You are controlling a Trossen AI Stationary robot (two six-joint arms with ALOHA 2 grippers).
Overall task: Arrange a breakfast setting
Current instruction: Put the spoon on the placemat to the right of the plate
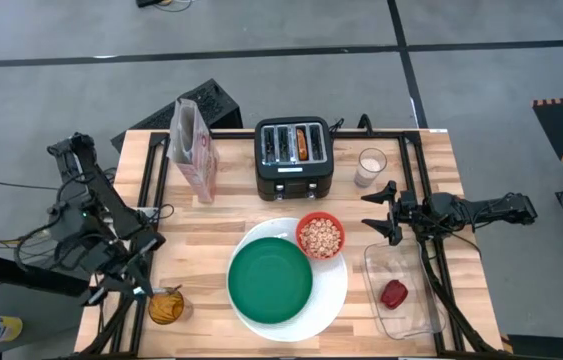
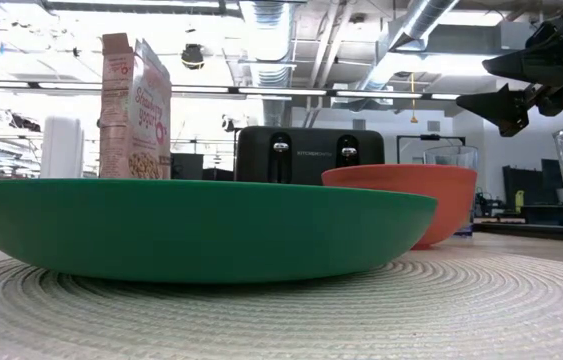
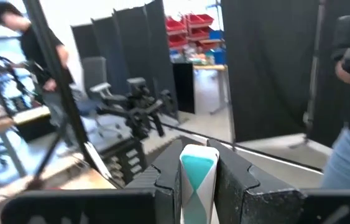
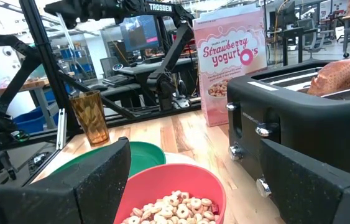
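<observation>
two arms: right gripper (image 1: 386,212), fingers apart, is hanging just beside the red bowl (image 1: 320,236); left gripper (image 1: 139,283) is clamping the teal-handled spoon (image 3: 198,180), handle lengthwise between its fingers.

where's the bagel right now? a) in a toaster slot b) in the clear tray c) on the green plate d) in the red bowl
a: the toasted bagel sticks up from a slot of the black toaster; the green plate is bare and the red bowl holds cereal.
</observation>
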